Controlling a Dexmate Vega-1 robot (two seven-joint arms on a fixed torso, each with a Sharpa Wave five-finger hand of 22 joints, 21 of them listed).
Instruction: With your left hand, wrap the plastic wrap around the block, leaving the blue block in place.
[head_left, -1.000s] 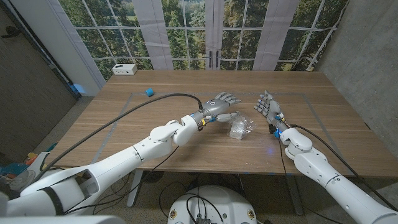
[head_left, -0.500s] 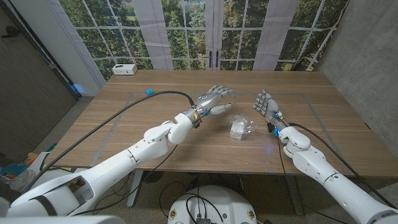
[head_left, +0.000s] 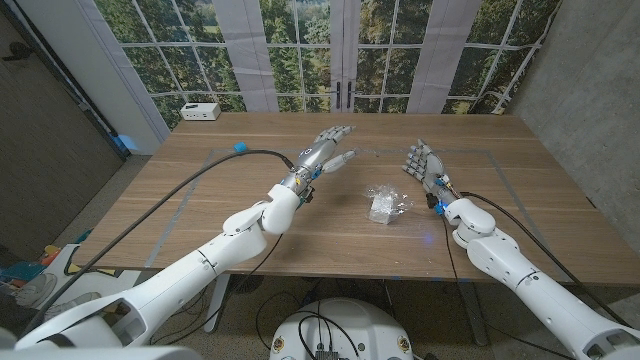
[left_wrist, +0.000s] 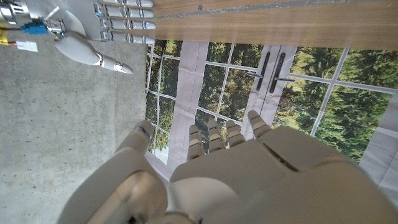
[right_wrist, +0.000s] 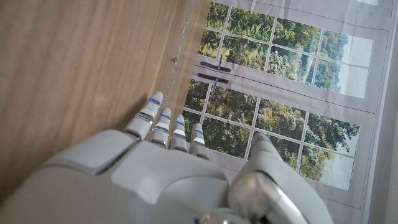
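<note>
Head view: a wooden table (head_left: 250, 215) seen from above, with windows and trees behind it. Near the table's middle, slightly toward five o'clock, sits a small block wrapped in crinkled clear plastic wrap (head_left: 385, 203). A small blue block (head_left: 240, 148) lies well apart from it, toward ten o'clock near the table's left side. The left hand (head_left: 328, 148) hovers at about eleven o'clock from the wrapped block, fingers spread and holding nothing. The right hand (head_left: 422, 166) hovers edge-down at about one o'clock from the bundle, fingers apart and empty.

Left wrist view: the palm side of the left hand (left_wrist: 249, 168) with its fingers extended toward the windows, nothing between them. The right hand (left_wrist: 106, 31) shows beyond it, fingers straight.

Right wrist view: the palm side of the right hand (right_wrist: 161, 168) over bare wood, fingers loosely extended, holding nothing.

The wrap looks already gathered round the block, so the step in hand appears to be clearing away. To do it well, the left hand should lift straight off without snagging loose film, and stay clear of the blue block.

Compared with a second ago, the left hand has risen off the bundle and swung toward eleven o'clock; the bundle and blue block have not moved.
</note>
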